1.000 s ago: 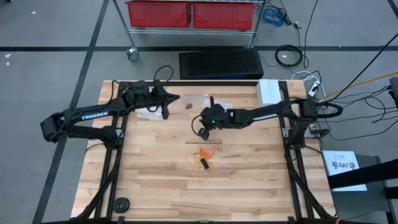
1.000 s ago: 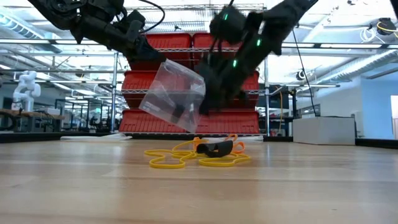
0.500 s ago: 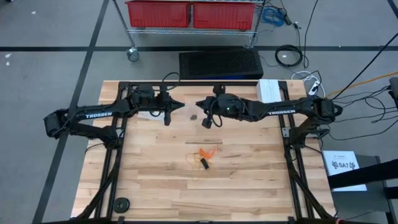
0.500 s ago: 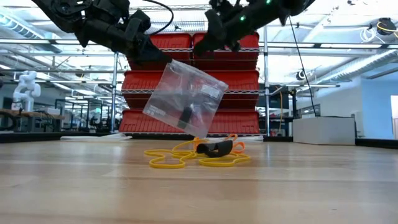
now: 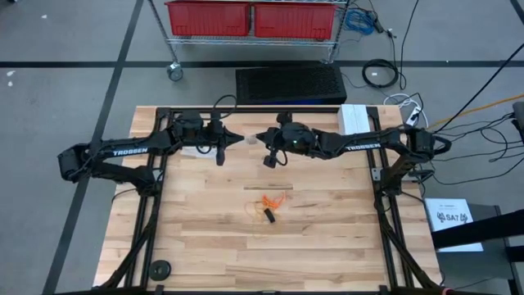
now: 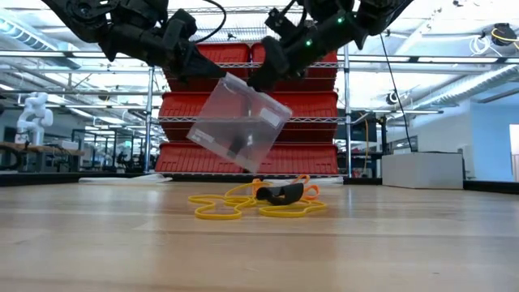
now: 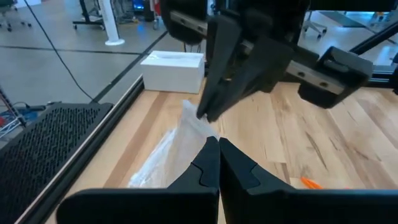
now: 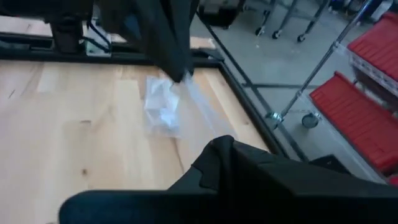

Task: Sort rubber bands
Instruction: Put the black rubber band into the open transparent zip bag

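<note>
The wooden desk lay under me, and behind it stood a wire shelf with red bins; a white box sat at the desk's far right corner. Both my arms reached in over the far half of the desk and met near its middle. Between them a clear plastic bag hung tilted in the air above the desk, with something small and dark inside it. My left gripper had its fingers closed on one top corner of that bag, and my right gripper had its closed fingers at the bag's top edge, partway along it, the two tips nearly facing each other. Another clear bag lay flat on the desk near the far edge, under my left arm. The rubber bands lay in a small heap on the desk near its centre, well apart from both grippers and nearer the front than the bag: orange loops tangled with a black one, and pale tan loops spread flat just beside them.
</note>
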### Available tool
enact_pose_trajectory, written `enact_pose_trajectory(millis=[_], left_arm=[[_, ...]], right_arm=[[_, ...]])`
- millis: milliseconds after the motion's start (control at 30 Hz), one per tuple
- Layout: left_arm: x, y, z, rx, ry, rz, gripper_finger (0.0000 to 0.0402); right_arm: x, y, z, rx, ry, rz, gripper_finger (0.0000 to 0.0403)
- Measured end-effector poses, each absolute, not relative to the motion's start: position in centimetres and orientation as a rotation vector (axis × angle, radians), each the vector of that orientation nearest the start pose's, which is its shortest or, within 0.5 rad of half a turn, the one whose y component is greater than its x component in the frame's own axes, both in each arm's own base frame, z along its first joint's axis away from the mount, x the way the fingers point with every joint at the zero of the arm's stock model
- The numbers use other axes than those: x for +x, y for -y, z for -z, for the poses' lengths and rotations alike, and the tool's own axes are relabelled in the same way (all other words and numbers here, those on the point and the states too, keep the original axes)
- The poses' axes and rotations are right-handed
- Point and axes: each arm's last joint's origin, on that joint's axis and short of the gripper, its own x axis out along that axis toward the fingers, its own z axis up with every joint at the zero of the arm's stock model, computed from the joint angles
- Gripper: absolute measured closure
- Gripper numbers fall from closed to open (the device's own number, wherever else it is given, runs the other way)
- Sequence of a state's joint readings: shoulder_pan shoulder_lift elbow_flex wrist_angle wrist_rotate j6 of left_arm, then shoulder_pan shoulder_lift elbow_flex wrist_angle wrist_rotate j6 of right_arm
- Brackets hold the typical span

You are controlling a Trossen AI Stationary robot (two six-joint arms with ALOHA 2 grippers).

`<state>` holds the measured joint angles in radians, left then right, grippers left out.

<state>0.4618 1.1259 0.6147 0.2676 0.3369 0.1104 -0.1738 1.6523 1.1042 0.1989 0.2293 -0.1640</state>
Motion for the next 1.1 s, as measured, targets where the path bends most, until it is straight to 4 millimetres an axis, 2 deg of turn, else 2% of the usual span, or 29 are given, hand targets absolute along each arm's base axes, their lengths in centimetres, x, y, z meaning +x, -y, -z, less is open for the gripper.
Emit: enact_pose_trajectory(millis=[100,333,667,933,1100], left_arm=[[22.1,-9.9,-25.1,0.013,-0.236,-0.110,0.0402],[22.1,-9.9,-25.1,0.013,-0.234,-0.110,0.0402],[22.1,-9.9,-25.2,0.019,-0.220,-0.111,0.0402],[22.1,-9.9,-25.2,0.019,-0.221,-0.112,0.0402],[22.1,-10.0,-25.2,0.022,-0.224,-0.145,0.0402]], right_arm=[[36.2,7.0,-26.7,-0.194,-0.347,0.370,0.0403],[36.2,7.0,-26.8,-0.210,-0.350,0.372,0.0403],[36.7,7.6,-25.0,-0.197,-0.411,0.372,0.0403],[36.7,7.9,-24.9,-0.044,-0.388,0.196,0.0393],[36.7,7.8,-24.8,0.020,-0.384,0.151,0.0385]])
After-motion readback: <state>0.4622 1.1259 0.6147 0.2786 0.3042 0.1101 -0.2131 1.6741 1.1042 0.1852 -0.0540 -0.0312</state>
